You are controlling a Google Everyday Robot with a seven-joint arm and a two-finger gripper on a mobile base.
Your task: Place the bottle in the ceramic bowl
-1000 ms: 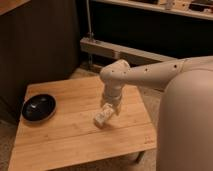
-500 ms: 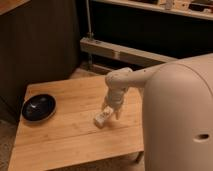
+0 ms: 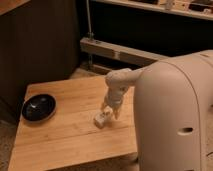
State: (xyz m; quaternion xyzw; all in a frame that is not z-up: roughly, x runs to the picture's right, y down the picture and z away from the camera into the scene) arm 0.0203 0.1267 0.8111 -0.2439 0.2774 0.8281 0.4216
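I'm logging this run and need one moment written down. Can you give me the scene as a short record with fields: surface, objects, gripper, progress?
surface: wooden table
ceramic bowl: dark, on the table's left part in the view
bottle: small and pale, right of the table's middle, well apart from the bowl
gripper: lowered at the bottle, just above and right of it
grasp: cannot tell
robot body: large, pale, fills the right side
progress: bottle not yet in the bowl

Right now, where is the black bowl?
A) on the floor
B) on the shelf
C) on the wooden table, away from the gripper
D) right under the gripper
C: the bowl sits on the table, apart from the gripper, which is down by the bottle.
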